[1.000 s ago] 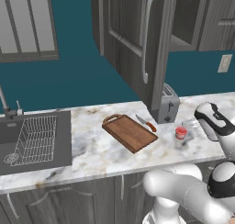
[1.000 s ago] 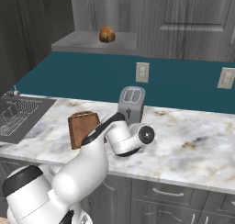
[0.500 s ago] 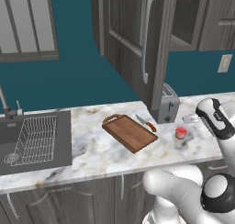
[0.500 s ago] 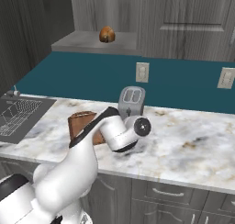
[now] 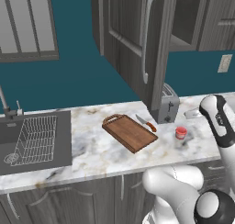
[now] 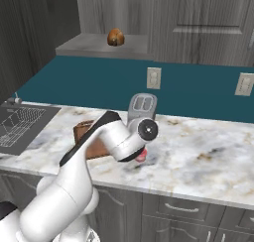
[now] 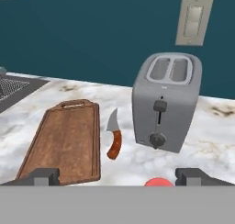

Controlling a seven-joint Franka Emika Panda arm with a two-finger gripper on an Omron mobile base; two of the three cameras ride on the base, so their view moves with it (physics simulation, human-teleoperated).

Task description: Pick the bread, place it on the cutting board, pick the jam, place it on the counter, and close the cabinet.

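bread (image 6: 115, 36) sits on the open cabinet (image 6: 101, 44) shelf.

The white arm (image 6: 111, 137) swings further up and toward the toaster (image 6: 142, 107): in the right base view its wrist now covers more of the cutting board (image 6: 83, 129) and all but a red edge of the jam (image 6: 141, 156).

cutting board (image 7: 62, 142) lying flat on the counter (image 7: 215, 140), handle loop at far end | knife (image 7: 113, 136) with reddish handle just right of board, between it and toaster (image 7: 167, 101) | red lid of jam (image 7: 159, 182) at bottom edge between spread fingertips (image 7: 43, 176) | wall outlet (image 7: 194, 19) above toaster
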